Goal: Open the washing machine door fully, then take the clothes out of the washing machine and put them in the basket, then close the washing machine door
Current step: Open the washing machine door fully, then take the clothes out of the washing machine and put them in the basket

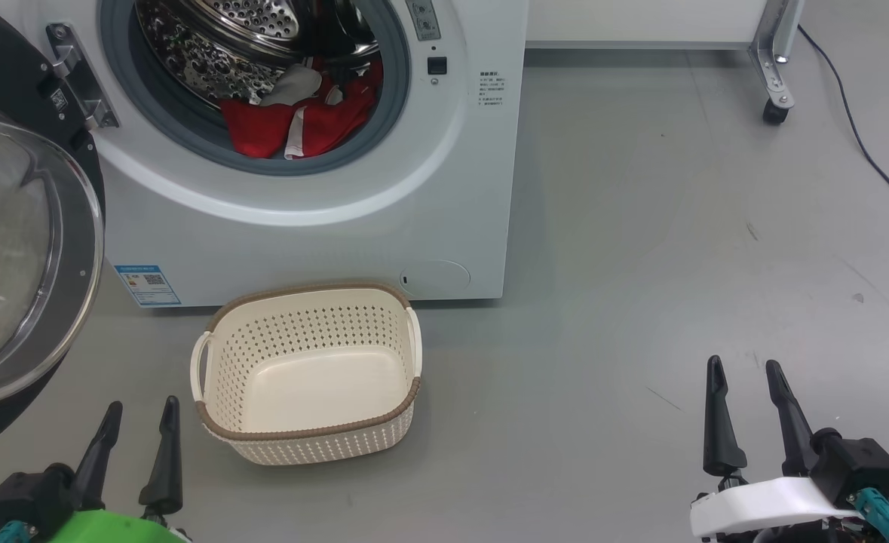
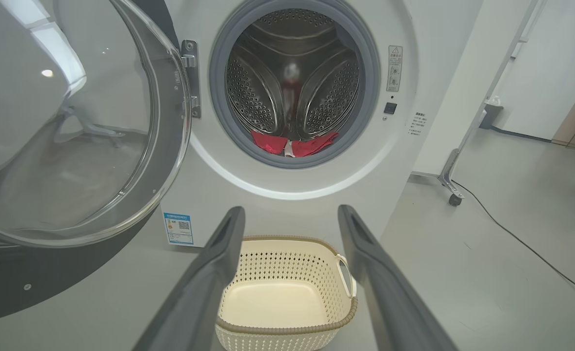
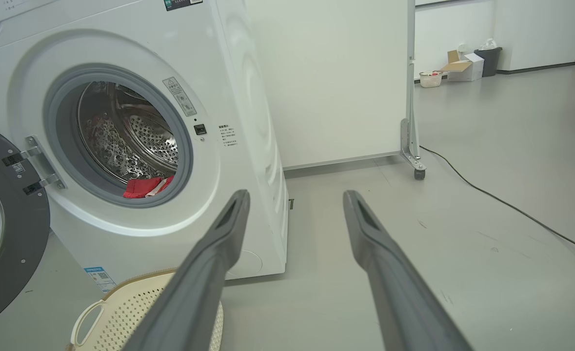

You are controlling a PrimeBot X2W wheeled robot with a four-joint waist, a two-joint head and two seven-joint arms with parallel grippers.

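The white washing machine (image 1: 323, 226) stands ahead with its door (image 1: 14, 249) swung wide open to the left. Red clothes with a white piece (image 1: 301, 113) lie at the bottom of the steel drum, and the clothes (image 2: 294, 144) also show in the left wrist view. On the floor in front of the machine sits the cream basket (image 1: 312, 302), with nothing in it. My left gripper (image 1: 139, 418) is open at the lower left, short of the basket. Far to the right of the basket my right gripper (image 1: 746, 373) is open over bare floor.
A white panel on a wheeled metal frame (image 1: 776, 83) stands right of the machine. A black cable (image 1: 866, 151) runs along the floor at the far right. Grey floor lies between the basket and my right gripper.
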